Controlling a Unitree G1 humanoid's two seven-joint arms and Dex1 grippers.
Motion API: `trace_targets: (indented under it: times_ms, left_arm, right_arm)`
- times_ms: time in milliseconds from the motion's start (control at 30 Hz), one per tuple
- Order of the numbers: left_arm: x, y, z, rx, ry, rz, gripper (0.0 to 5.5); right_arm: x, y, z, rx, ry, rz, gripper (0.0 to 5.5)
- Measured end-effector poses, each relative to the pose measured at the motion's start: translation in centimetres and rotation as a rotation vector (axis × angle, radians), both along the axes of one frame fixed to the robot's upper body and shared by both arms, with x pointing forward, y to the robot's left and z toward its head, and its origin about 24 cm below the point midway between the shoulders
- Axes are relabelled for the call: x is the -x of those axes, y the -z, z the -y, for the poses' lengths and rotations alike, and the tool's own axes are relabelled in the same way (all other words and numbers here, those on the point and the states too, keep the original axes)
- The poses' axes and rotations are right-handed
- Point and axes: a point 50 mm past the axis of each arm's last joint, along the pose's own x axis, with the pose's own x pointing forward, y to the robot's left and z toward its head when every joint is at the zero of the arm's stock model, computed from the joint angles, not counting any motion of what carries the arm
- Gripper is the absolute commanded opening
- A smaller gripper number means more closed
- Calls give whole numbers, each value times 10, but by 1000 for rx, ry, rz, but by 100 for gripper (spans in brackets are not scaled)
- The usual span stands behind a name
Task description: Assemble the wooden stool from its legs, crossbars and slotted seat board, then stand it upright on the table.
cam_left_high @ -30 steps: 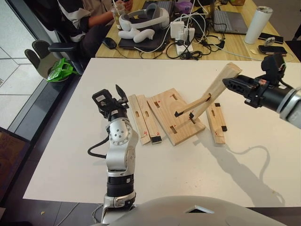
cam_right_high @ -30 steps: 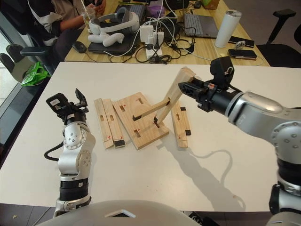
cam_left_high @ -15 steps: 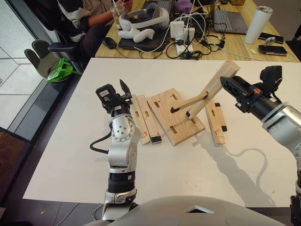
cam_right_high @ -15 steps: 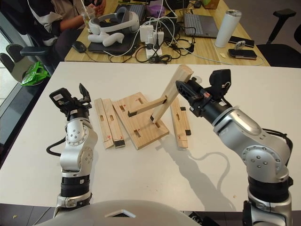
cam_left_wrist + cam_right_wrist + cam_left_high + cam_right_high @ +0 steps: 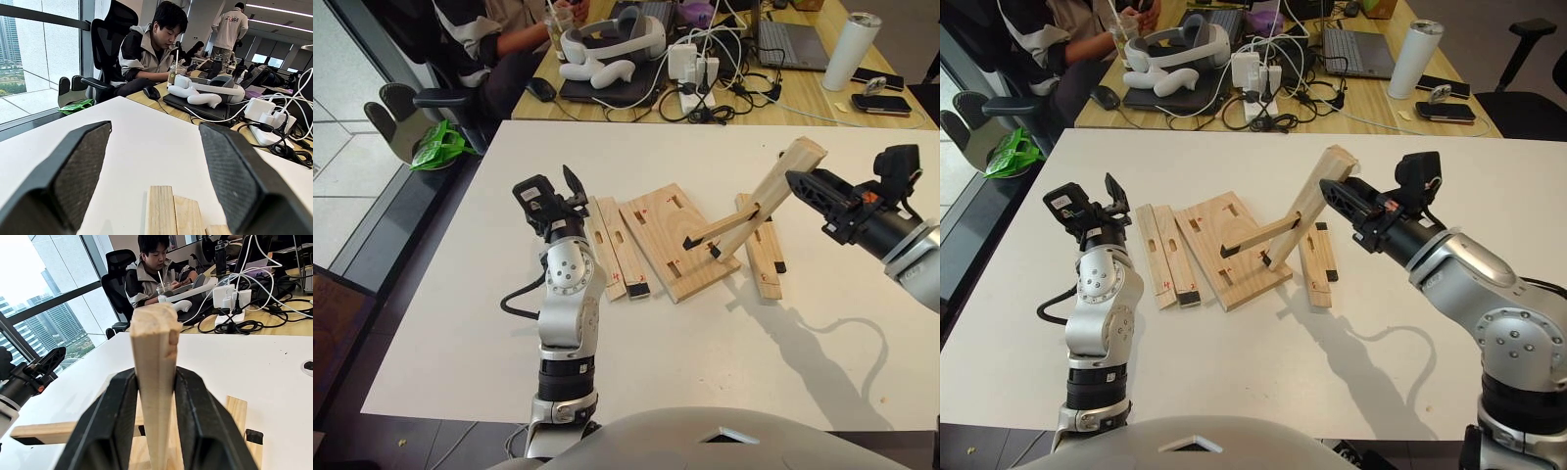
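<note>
The slotted seat board (image 5: 677,240) lies flat mid-table. Just left of it, two legs (image 5: 612,247) lie side by side. My left gripper (image 5: 570,191) stands open at their far ends, with nothing between its pads (image 5: 73,171); the leg ends (image 5: 171,210) show below them. My right gripper (image 5: 795,181) is shut on the upper end of a tilted leg (image 5: 769,191). A crossbar (image 5: 720,227) sticks out of that leg and hangs over the board's right edge. Its foot is near another leg (image 5: 766,257) lying flat right of the board. Both fingers (image 5: 110,421) clamp the leg (image 5: 151,357).
Behind the white table (image 5: 509,323) stands a wooden desk (image 5: 803,88) with a headset (image 5: 612,44), cables, a laptop and a white tumbler (image 5: 850,49). A person sits at its left end. The table's near half is bare; its left edge drops to the floor.
My right gripper has carried the leg and crossbar rightward. The left gripper first moved in toward the two flat legs' far ends, then stayed put.
</note>
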Motion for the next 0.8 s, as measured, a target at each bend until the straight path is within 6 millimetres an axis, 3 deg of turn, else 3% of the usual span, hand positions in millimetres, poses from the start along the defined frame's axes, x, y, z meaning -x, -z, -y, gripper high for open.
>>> trace_targets:
  times_ms: [800]
  left_arm:
    - [0, 0, 4, -3, 26, -5, 334]
  right_arm:
    - [-14, 2, -12, -29, 29, 53, 101]
